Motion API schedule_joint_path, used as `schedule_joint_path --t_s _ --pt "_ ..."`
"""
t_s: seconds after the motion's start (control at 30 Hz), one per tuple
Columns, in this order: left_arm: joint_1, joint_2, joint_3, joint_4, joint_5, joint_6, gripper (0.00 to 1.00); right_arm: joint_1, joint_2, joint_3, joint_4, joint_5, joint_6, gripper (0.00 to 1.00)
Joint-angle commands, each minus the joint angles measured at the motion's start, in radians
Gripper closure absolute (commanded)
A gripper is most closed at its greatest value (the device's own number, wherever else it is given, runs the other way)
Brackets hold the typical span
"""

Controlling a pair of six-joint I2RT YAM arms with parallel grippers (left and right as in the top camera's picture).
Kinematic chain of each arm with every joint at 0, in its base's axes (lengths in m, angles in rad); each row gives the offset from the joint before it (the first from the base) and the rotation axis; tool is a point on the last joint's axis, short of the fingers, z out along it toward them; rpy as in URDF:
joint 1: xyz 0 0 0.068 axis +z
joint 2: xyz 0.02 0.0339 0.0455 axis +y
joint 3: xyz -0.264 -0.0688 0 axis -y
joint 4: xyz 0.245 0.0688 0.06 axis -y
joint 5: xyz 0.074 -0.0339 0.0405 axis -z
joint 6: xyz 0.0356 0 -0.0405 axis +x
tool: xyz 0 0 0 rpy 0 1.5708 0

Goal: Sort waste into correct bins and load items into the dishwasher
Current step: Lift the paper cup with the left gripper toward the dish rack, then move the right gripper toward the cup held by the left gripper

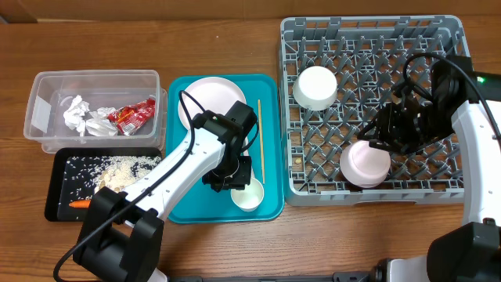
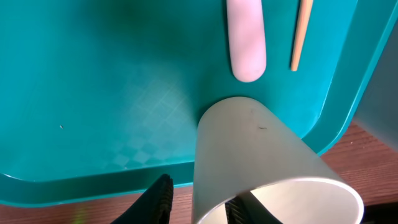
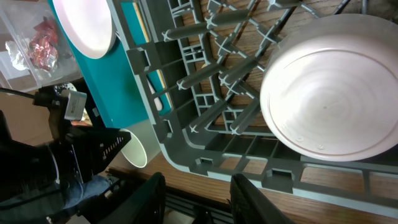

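Left wrist: left gripper (image 2: 199, 206) straddles the cup (image 2: 249, 149) wall, one finger inside, gap narrow; we can't tell if it pinches. Cup sits at tray (image 2: 93, 93) corner. Risk, we judge: a thin rim grip slips and the cup tips. Right wrist shows right gripper (image 3: 198, 199) part open, empty, by rack (image 3: 186, 81) and bowl (image 3: 329, 93).

Big tray (image 1: 271, 117) coloured teal; faint little squares seen on its floor. Rack (image 1: 372, 31) coloured grey. Bowls (image 1: 315, 86), cup (image 1: 248, 196), napkins (image 1: 82, 117) seen white. Plate (image 1: 210, 98) pale pink. Chopstick (image 1: 261, 141) light tan. Wrapper (image 1: 131, 116) red. Small tray (image 1: 56, 176) black, speckled with beige rice (image 1: 125, 166). Carrot (image 1: 79, 204) orange. Table (image 1: 219, 39) brown, wood grain seen.
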Motion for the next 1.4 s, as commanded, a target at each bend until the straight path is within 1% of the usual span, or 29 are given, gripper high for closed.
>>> schedule_joint_path --t_s 0.0,0.33,0.43,0.47,0.5,0.57,0.63,0.67,0.7,0.77,0.87,0.93,1.07,1.13,1.17,1.23,1.3,1.37 --pt "-0.004 -0.002 -0.014 -0.005 -0.014 -0.002 0.71 0.005 -0.014 0.014 0.005 -0.016 -0.023 0.63" --pt "-0.004 -0.002 -0.018 -0.004 -0.014 -0.002 0.7 0.005 -0.014 0.014 0.006 -0.016 -0.023 0.63" --pt "-0.003 -0.002 -0.018 -0.007 -0.013 -0.002 0.85 0.005 -0.014 0.014 0.007 -0.016 -0.023 0.63" --pt "-0.003 -0.002 -0.018 -0.013 -0.014 -0.002 0.94 0.005 -0.014 0.014 0.006 -0.016 -0.023 0.63" --pt "-0.003 -0.002 -0.018 -0.015 -0.014 0.001 0.96 0.005 -0.014 0.014 0.006 -0.016 -0.023 0.63" --pt "-0.003 -0.002 -0.018 -0.015 -0.014 0.001 0.96 0.005 -0.014 0.014 0.007 -0.016 -0.024 0.63" --pt "-0.003 -0.002 -0.018 -0.015 -0.014 0.001 0.96 0.005 -0.014 0.014 0.015 -0.011 -0.024 0.25" --pt "-0.003 -0.002 -0.018 -0.015 -0.013 0.001 0.96 0.005 -0.014 0.014 0.017 0.0 -0.023 0.1" --pt "-0.003 -0.002 -0.018 -0.015 -0.013 0.0 0.96 0.005 -0.014 0.014 0.017 0.002 -0.023 0.05" --pt "-0.003 -0.002 -0.018 -0.015 -0.013 0.001 0.96 0.005 -0.014 0.014 0.017 0.002 -0.023 0.01" --pt "-0.003 -0.005 -0.017 -0.015 -0.014 0.002 0.96 0.005 -0.014 0.014 0.016 0.002 -0.023 0.0" --pt "-0.003 -0.008 -0.01 -0.011 -0.012 0.027 0.96 0.005 -0.014 0.014 0.014 0.002 -0.023 0.0" --pt "-0.002 -0.028 0.042 -0.012 0.042 0.148 0.96 0.005 -0.014 0.01 0.016 0.001 -0.023 0.0" --pt "0.005 -0.047 0.08 -0.019 0.056 0.169 0.96 0.005 -0.014 0.008 0.017 0.001 -0.023 0.0" --pt "0.019 -0.069 0.12 -0.023 0.081 0.199 0.96 0.005 -0.014 0.008 0.018 0.002 -0.023 0.0" --pt "0.06 -0.12 0.188 -0.012 0.178 0.259 0.96 0.005 -0.014 0.008 0.017 0.002 -0.023 0.0" --pt "0.093 -0.157 0.215 0.02 0.278 0.314 0.96 0.005 -0.014 0.008 0.014 -0.004 -0.023 0.0" --pt "0.126 -0.194 0.22 0.079 0.383 0.335 0.96 0.007 -0.014 0.008 0.007 -0.021 -0.024 0.0"
